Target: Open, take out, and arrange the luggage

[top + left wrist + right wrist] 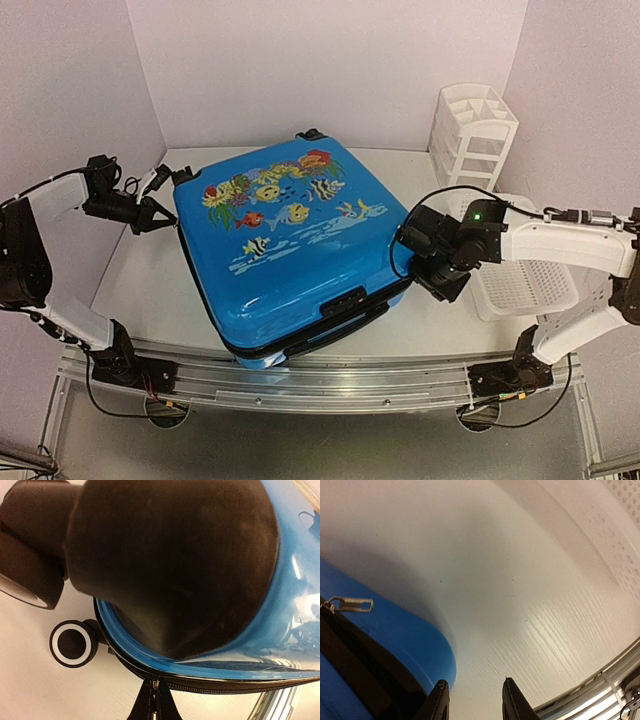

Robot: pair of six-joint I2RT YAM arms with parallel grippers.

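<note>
The luggage (290, 250) is a bright blue hard-shell suitcase lying flat mid-table, fish-print lid up, with the black zipper band along its front edge. My left gripper (168, 220) is at its left edge by the wheels. In the left wrist view the left gripper (157, 695) is shut on a small metal zipper pull at the zipper band (225, 686), beside a black-and-white wheel (72, 643). My right gripper (418, 268) is at the suitcase's right edge. It is open and empty (475, 700) over the table, beside the blue shell (405, 640). Another zipper pull (350, 604) hangs free.
A white compartmented organizer (475, 130) stands at the back right. A white perforated basket (525, 285) sits under my right arm and also shows in the right wrist view (625, 525). A metal rail (330, 392) runs along the table's near edge.
</note>
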